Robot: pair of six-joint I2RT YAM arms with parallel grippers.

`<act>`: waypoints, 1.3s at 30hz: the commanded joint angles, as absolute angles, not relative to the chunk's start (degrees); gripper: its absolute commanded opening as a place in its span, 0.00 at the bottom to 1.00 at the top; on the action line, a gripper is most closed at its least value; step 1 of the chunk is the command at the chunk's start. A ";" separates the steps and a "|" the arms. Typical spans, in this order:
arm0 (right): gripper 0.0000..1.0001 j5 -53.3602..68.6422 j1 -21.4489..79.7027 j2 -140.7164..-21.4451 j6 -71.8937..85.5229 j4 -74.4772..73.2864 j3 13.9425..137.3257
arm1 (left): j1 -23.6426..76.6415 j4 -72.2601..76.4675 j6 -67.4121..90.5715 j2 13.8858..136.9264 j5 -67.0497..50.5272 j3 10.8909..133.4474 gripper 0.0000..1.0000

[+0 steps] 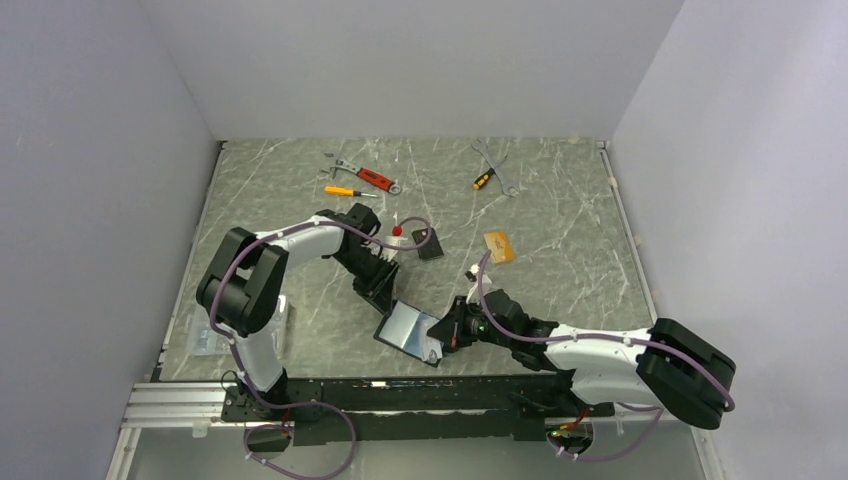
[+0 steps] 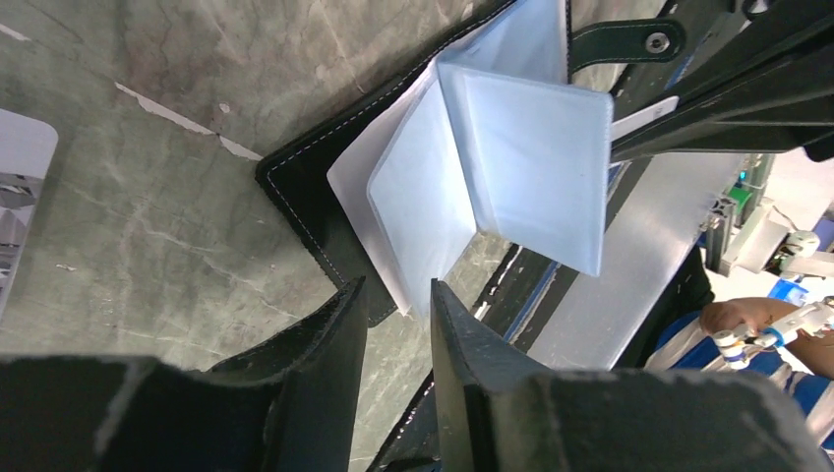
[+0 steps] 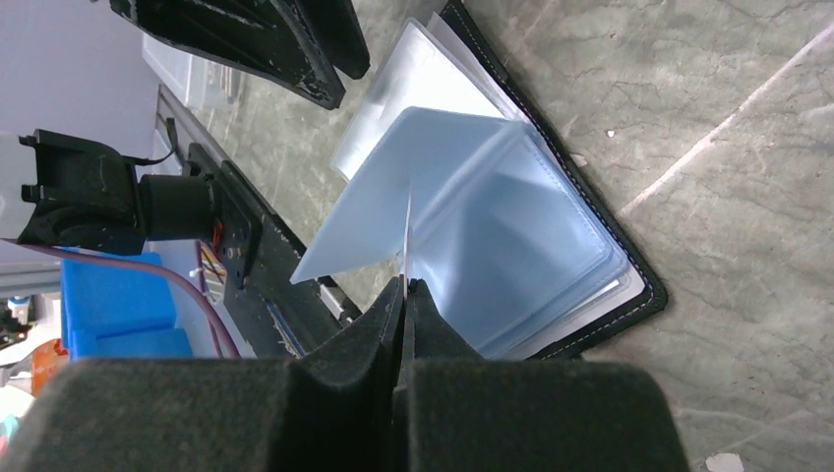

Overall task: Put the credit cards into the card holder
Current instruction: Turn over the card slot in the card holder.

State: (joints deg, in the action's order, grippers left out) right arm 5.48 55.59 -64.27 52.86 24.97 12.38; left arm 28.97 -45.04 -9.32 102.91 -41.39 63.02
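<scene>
Left tool (image 2: 396, 295): two dark fingers are standing slightly spread with a narrow gap between them, pinching nothing. The tips are sitting just beside the stitched black corner of the card holder (image 1: 408, 330), and the lowest corner of its pale inner leaves is reaching toward the gap.

Right tool (image 3: 405, 287): the fingers are pressing together, pinching a thin pale card (image 2: 644, 113) that the right wrist view shows edge-on. Its far end is meeting the free edge of a raised clear sleeve (image 3: 364, 216).

Card holder: black and leather-like, it is lying open on the surface (image 1: 580, 260) near the front edge, between the two tools. Several clear bluish sleeves are fanning up from its spine over white inner sheets. The snap-button strap (image 2: 629, 41) is sticking out past the far side.

Loose cards: a black card (image 1: 430, 244) is lying flat behind the left tool, well apart from the holder. A gold-orange card (image 1: 500, 247) is lying flat to its right, behind the right tool.

Other items, all toward the back of the surface:
- A red-handled wrench (image 1: 370, 179) is lying with an orange-handled screwdriver (image 1: 340, 190) just in front of it.
- A plain metal wrench (image 1: 497, 163) is lying farther right, with a small screwdriver (image 1: 482, 181) touching or crossing it.
</scene>
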 commanded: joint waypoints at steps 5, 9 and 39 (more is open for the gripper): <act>0.00 8.01 54.38 -66.73 51.36 30.60 14.99 | 25.74 -44.76 -9.24 101.82 -52.11 63.70 0.40; 0.00 9.16 53.60 -68.73 51.33 31.97 15.52 | 25.66 -44.54 -9.28 102.12 -56.54 63.75 0.43; 0.00 13.10 48.27 -73.30 56.14 36.28 14.65 | 26.35 -39.76 -9.93 104.70 -47.09 61.38 0.33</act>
State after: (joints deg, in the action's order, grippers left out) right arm 12.05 49.76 -76.27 54.92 33.15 15.25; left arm 25.71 -40.97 -9.19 104.55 -49.58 61.17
